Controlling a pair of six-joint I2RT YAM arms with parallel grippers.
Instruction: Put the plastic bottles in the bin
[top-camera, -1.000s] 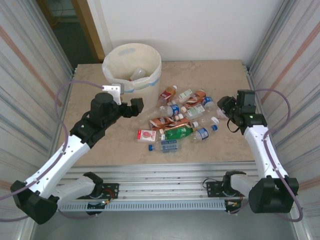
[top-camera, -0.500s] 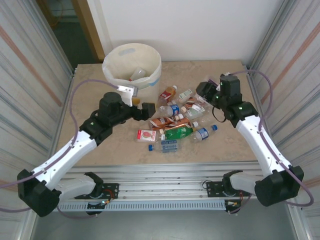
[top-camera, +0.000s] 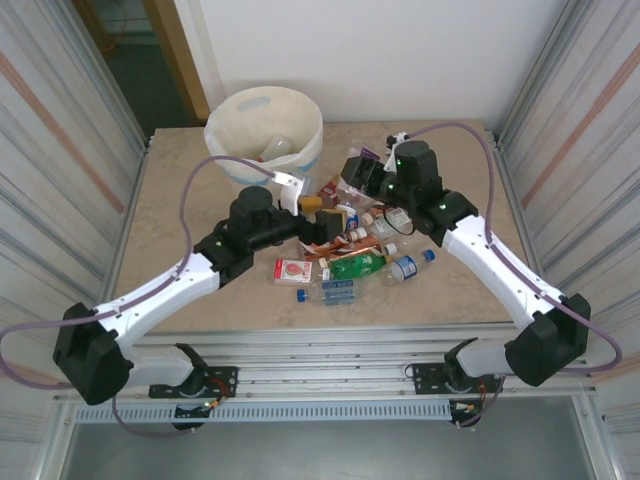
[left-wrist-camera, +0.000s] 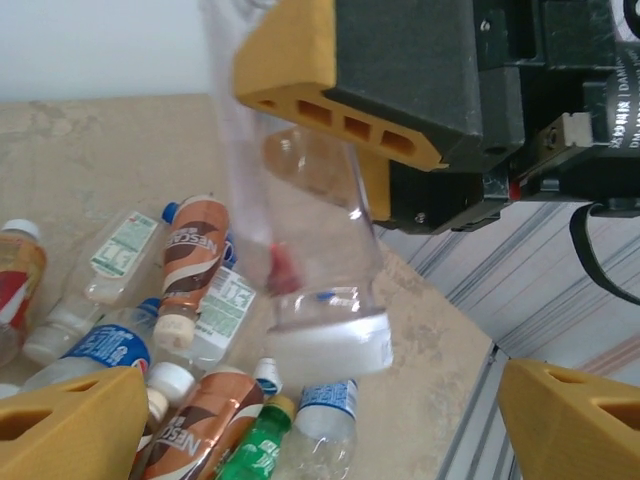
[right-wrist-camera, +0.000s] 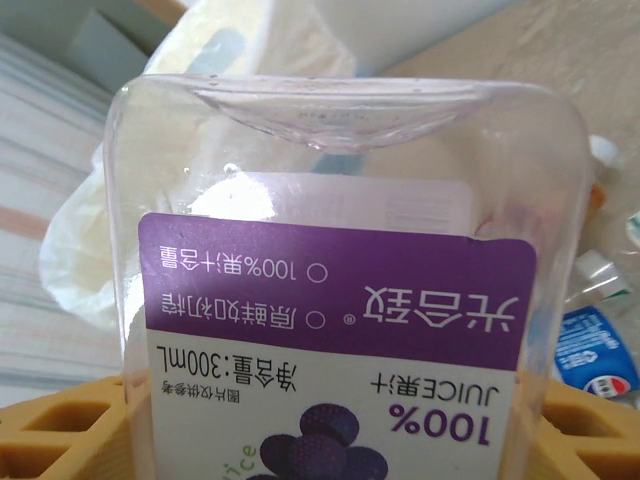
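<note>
Right gripper (top-camera: 358, 170) is clamped on a clear juice bottle (right-wrist-camera: 340, 300) with a purple label, held in the air between the bin (top-camera: 240, 115) and the pile of bottles (top-camera: 350, 245), just right of the bin. In the right wrist view the bottle sits between the yellow fingers (right-wrist-camera: 60, 430). Its dimpled base points away from the camera, its lower end is cut off by the frame edge, and the label text reads upside down. From the top the bottle is mostly hidden behind the gripper body. In the left wrist view it is blurred at its upper part, and I can't tell whether the pale end is a cap. Left gripper (top-camera: 322, 208) hangs over the left edge of the pile. Its yellow fingers (left-wrist-camera: 70, 420) sit at the bottom corners of the left wrist view, wide apart, gripping nothing. In the top view its finger gap is too small to read. The bin stands at the far left of the table (top-camera: 180, 200), blue band partly visible, with one pale bottle (top-camera: 276, 147) inside, half hidden by the wall. The pile lies mid-table with bottles overlapping, so the count is unclear. A green bottle (top-camera: 358, 265), a blue-labelled bottle (top-camera: 405, 267) and a clear bottle (top-camera: 338, 290) lie at the near side, brown-labelled ones are under the left arm, and a red-labelled item (top-camera: 293, 270) is hard to make out.
</note>
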